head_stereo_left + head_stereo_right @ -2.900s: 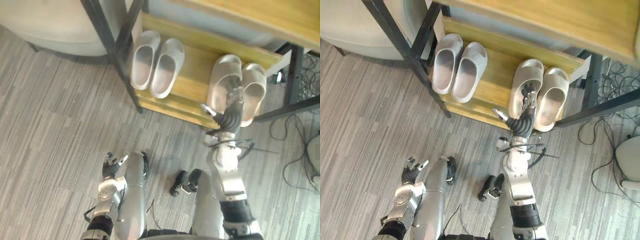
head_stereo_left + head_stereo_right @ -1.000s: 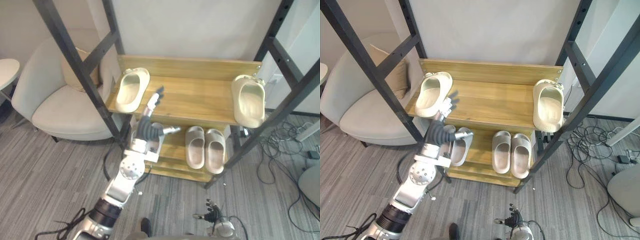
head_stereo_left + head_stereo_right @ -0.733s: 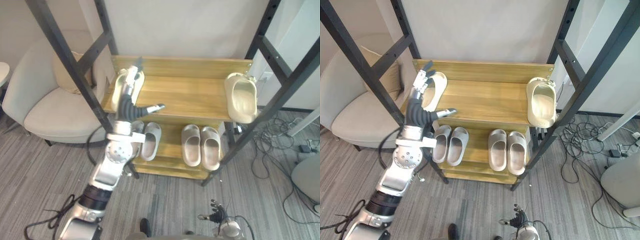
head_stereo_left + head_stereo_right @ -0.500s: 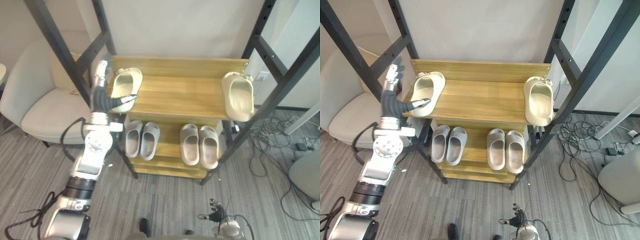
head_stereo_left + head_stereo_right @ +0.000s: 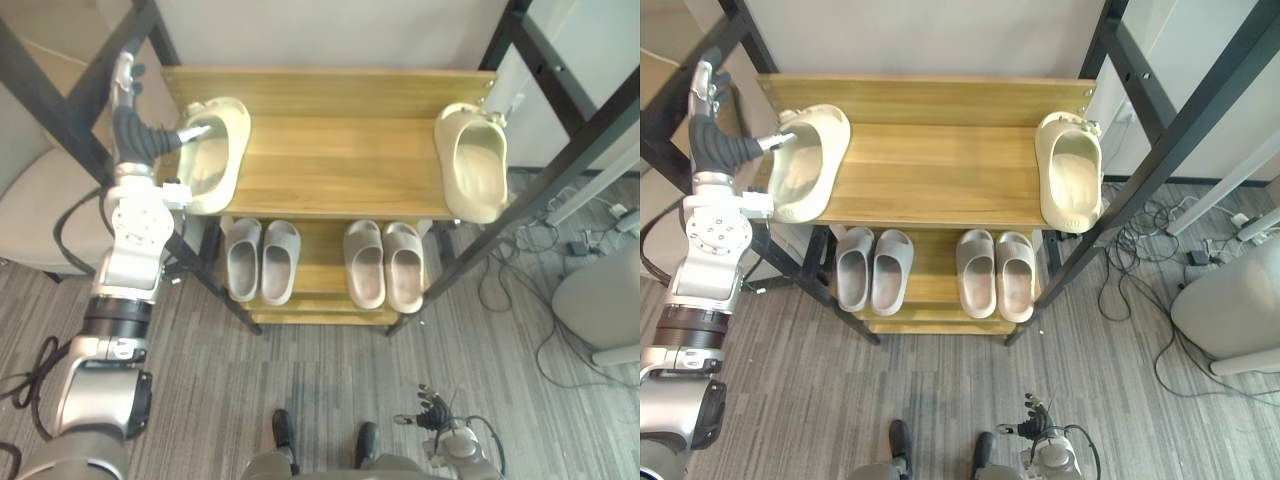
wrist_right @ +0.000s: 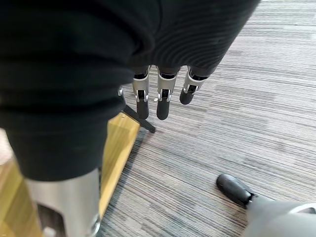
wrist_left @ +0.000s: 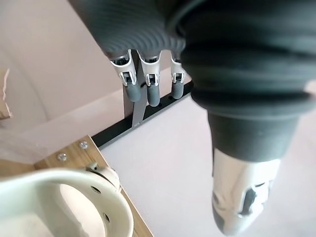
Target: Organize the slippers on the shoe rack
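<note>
On the wooden upper shelf (image 5: 340, 170) a cream slipper (image 5: 212, 150) lies at the left end and its mate (image 5: 472, 172) at the right end. A grey pair (image 5: 262, 260) and a beige pair (image 5: 384, 264) sit side by side on the lower shelf. My left hand (image 5: 130, 125) is raised at the left slipper's outer side, open, fingers straight up along the black post, thumb reaching over the slipper's rim (image 7: 74, 197). The left wrist view shows those fingers (image 7: 148, 84) straight. My right hand (image 5: 432, 418) hangs low near the floor, open and holding nothing.
Black diagonal rack posts (image 5: 60, 110) cross in front of the shelf ends at left and right (image 5: 560, 130). A pale armchair (image 5: 30, 210) stands left of the rack. Cables (image 5: 560, 250) and a grey rounded object (image 5: 600, 310) lie on the floor at right.
The right hand left the beige pair on the lower shelf and dropped low. The left arm rose and swung left to the upper left slipper. The camera moved too.
</note>
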